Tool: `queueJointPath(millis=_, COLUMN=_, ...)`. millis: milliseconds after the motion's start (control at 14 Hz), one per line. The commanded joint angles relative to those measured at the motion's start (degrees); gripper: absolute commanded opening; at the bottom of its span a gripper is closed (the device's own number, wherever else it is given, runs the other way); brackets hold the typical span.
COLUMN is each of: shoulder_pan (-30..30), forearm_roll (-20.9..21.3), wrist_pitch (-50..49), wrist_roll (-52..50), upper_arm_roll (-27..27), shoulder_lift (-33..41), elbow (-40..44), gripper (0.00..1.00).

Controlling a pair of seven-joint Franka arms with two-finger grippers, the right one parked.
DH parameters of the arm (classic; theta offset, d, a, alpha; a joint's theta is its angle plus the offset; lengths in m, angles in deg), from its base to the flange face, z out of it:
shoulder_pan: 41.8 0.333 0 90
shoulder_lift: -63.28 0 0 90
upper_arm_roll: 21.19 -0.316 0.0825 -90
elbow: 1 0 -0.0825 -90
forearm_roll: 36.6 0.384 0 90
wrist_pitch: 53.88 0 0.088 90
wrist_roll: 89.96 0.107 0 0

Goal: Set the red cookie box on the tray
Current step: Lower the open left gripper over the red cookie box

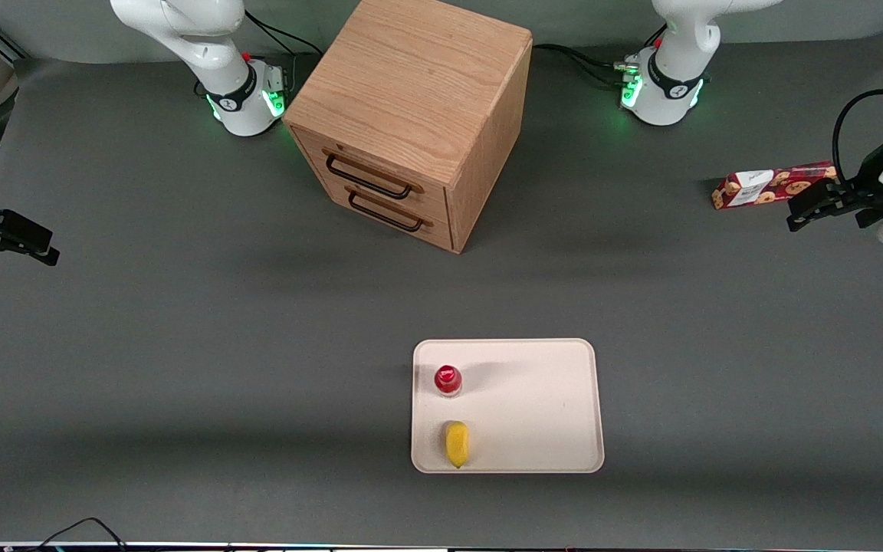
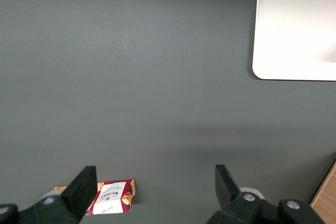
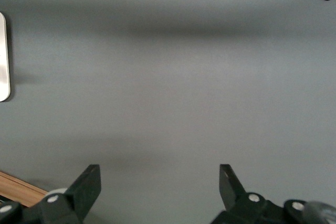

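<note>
The red cookie box [image 1: 773, 185] lies flat on the grey table toward the working arm's end, farther from the front camera than the tray. Its white-patched end shows in the left wrist view [image 2: 112, 197], beside one finger [image 2: 84, 187]. My left gripper [image 1: 809, 208] hovers open and empty high above the table, beside the box's end and a little nearer the front camera. The cream-white tray [image 1: 541, 406] lies near the table's front; a corner of it shows in the left wrist view [image 2: 283, 30].
A small red-capped bottle [image 1: 448, 379] and a yellow object [image 1: 457, 443] sit on the tray. A wooden drawer cabinet [image 1: 411, 115] with two dark handles stands at the back middle, between the two arm bases.
</note>
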State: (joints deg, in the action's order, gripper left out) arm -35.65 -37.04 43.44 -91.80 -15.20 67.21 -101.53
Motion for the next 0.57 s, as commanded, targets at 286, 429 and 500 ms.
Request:
queueJointPath(millis=286, shoulder_pan=0.97, forearm_roll=-0.70, wrist_pitch=-3.37, wrist_roll=12.77, upper_arm_roll=-3.07, shoulder_lift=-2.17, elbow=0.08, gripper=1.00)
queueJointPath(millis=429, shoulder_pan=2.72, forearm_roll=0.26, wrist_pitch=-3.28, wrist_roll=29.01, upper_arm_roll=-5.72, shoulder_lift=-1.92, elbow=-3.78, gripper=1.00)
queueJointPath(millis=500, shoulder_pan=4.39, forearm_roll=0.27, wrist_pitch=-3.37, wrist_roll=35.96, upper_arm_roll=-6.25, shoulder_lift=-1.91, elbow=-5.19, gripper=1.00)
